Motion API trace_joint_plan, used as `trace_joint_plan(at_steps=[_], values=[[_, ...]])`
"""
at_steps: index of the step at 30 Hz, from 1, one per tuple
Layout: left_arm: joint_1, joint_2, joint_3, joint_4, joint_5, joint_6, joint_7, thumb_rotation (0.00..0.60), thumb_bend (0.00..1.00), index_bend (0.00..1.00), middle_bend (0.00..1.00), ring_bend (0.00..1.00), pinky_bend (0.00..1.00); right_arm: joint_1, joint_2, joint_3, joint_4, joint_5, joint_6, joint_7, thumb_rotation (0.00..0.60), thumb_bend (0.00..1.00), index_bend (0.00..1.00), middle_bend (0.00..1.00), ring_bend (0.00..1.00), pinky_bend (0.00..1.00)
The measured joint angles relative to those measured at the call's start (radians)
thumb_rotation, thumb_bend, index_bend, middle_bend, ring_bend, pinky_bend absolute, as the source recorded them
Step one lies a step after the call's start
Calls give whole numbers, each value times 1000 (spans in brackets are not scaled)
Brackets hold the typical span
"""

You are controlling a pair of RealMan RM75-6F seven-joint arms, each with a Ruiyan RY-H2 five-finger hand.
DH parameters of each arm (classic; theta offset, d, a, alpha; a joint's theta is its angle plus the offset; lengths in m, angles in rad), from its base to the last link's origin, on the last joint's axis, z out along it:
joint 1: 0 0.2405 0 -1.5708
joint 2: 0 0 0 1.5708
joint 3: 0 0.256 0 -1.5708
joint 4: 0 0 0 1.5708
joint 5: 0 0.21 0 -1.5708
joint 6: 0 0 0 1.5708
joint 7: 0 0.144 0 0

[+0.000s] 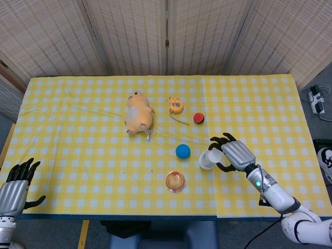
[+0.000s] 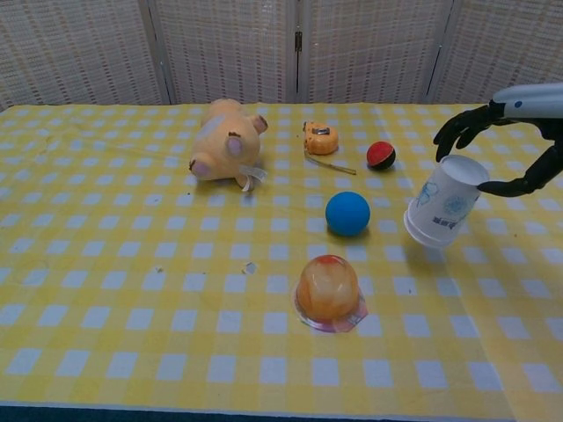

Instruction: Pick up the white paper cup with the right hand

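White paper cup (image 2: pixel 444 208) hangs tilted in the right hand (image 2: pixel 515 141), mouth turned down toward the yellow checked tablecloth (image 2: pixel 132 264) and its flat base up between the fingertips and thumb; dark fingers (image 2: pixel 457 134) curl over the top edge while the thumb presses the far side, so the hand is clamped on it. Whether the rim clears the cloth is hard to judge in the chest view, and the cup's inside cannot be seen at all. The same view cuts the right arm off at the frame edge; from the head view the hand (image 1: pixel 234 154) covers little of the cup (image 1: pixel 208 159). The left hand (image 1: pixel 16 179) sits at the near left corner, off the table, fingers spread and holding nothing (nearly all of it shows). Just left of the cup lies a blue ball (image 2: pixel 347 213), nearer the camera an orange jelly cup (image 2: pixel 328 291), sealed, contents indistinct. Farther back are a red-and-black ball (image 2: pixel 380 155), an orange tape measure (image 2: pixel 320 137) and a plush pig (image 2: pixel 224 142).
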Motion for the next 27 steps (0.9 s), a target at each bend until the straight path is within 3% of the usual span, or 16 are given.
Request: trace_joint_plan(at_steps=[9, 20, 27], values=[[1, 7, 2, -4, -2, -2, -3, 600, 214, 102, 35, 10, 0, 9, -86, -17, 93, 12, -37, 3, 600, 455, 376, 166, 179, 36], [-4, 5, 3, -4, -4, -12, -7, 600, 213, 103, 35, 10, 0, -10, -36, 7, 50, -18, 13, 63, 600, 455, 373, 165, 197, 74], [-6, 6, 3, -4, 0, -11, -8, 600, 214, 102, 36, 10, 0, -11, -15, 2, 42, -55, -41, 182, 600, 454, 362, 165, 197, 88]])
